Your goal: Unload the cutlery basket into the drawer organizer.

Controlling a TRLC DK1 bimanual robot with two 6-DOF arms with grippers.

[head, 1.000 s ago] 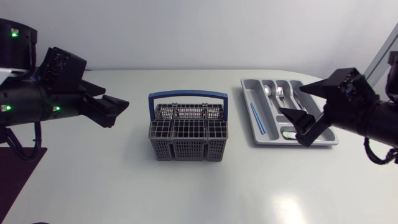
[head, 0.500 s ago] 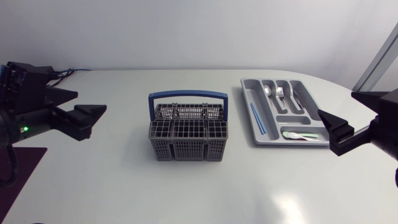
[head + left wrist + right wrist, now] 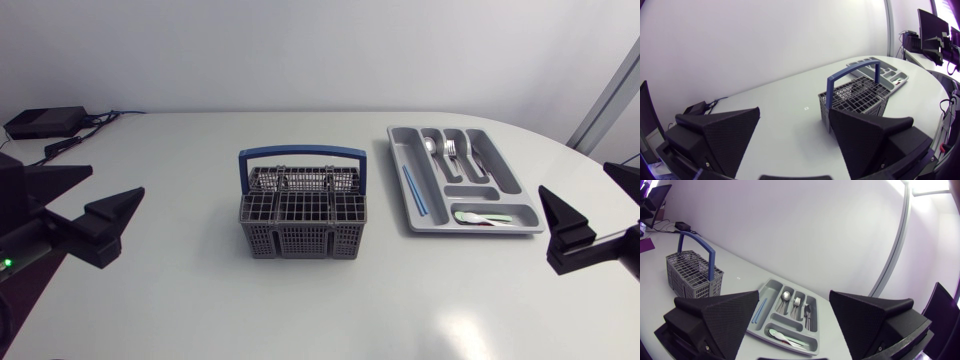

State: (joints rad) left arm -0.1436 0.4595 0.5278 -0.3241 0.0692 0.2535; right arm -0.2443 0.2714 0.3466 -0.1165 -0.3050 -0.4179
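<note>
**Grey plastic mesh cutlery basket (image 3: 303, 222) looks unloaded; both arms out at the sides**

Nearest: the matte black left gripper (image 3: 115, 180) sits at the left edge of the white table (image 3: 320, 300). Its fingers are spread wide with nothing between them. The matte black right gripper (image 3: 573, 177) sits at the right edge, likewise spread and holding nothing. Both are well apart from the task's things.

Middle: the basket stands upright, blue hoop handle (image 3: 302, 153) raised. No cutlery stands out of it in any view. The cell bottoms are not fully visible.

Farther, toward the right arm: the grey plastic drawer organizer (image 3: 500, 229) lies apart from the basket. Its long slots hold a pair of thin blue sticks (image 3: 413, 190), a metal spoon (image 3: 430, 146), a metal fork (image 3: 450, 150) and a dark-handled piece (image 3: 478, 160). The cross compartment holds green and white pieces (image 3: 485, 216).

Judgement: unloading appears finished, or at its last check. The next move, if any, is to confirm from above that the cells are empty. A leftover would call for a vertical reach past the handle, then placement in the matching slot.
</note>
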